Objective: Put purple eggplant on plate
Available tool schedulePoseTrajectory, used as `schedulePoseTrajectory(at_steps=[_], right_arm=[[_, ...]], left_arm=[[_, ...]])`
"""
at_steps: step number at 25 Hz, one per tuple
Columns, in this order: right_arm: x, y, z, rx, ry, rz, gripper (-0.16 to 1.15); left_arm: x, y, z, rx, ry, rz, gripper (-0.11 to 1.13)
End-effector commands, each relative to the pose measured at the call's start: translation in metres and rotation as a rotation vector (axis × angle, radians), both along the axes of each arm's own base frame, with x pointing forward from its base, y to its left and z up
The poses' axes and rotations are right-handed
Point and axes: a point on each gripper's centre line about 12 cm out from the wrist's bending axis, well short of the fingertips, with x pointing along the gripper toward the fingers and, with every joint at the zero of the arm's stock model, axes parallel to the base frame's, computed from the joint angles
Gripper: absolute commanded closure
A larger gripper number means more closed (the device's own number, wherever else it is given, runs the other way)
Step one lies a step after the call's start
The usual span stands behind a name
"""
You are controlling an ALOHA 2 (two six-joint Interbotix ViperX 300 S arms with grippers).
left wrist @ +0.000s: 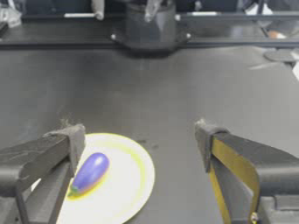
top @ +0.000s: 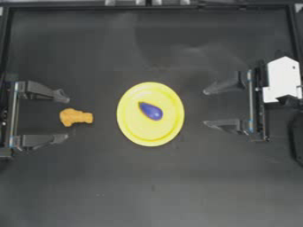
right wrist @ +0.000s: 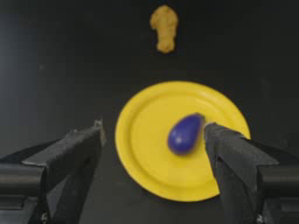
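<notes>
The purple eggplant (top: 151,111) lies on the yellow plate (top: 131,126); left gripper (top: 63,117) and right gripper (top: 206,107) flank it, both released.

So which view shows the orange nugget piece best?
The top view: the orange nugget piece lies whole and unblocked on the table, between the open left gripper and the plate. The right wrist view shows it farther off, beyond the plate. The left wrist view does not show it.
</notes>
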Motion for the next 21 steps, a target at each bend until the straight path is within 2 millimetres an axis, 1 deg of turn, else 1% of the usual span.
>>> schedulePoseTrajectory(at_steps=[1,7,15,17,21], right_arm=[[-0.006,0.003,0.005,-0.004,-0.039,0.005,0.0],[-0.021,0.009,0.004,-0.013,-0.079,0.02,0.0],[-0.052,0.011,0.003,-0.038,-0.185,0.009,0.0],[-0.056,0.012,0.003,-0.034,-0.192,0.009,0.0],[-0.058,0.013,0.001,-0.034,-0.176,0.016,0.0]], left_arm=[[0.002,0.001,0.011,0.007,-0.026,0.002,-0.01],[0.002,0.001,0.009,0.006,-0.013,0.002,-0.01],[0.002,0.001,0.009,0.007,-0.013,0.002,-0.01],[0.002,0.001,0.009,0.007,-0.013,0.002,-0.01],[0.002,0.001,0.009,0.01,-0.013,0.001,-0.01]])
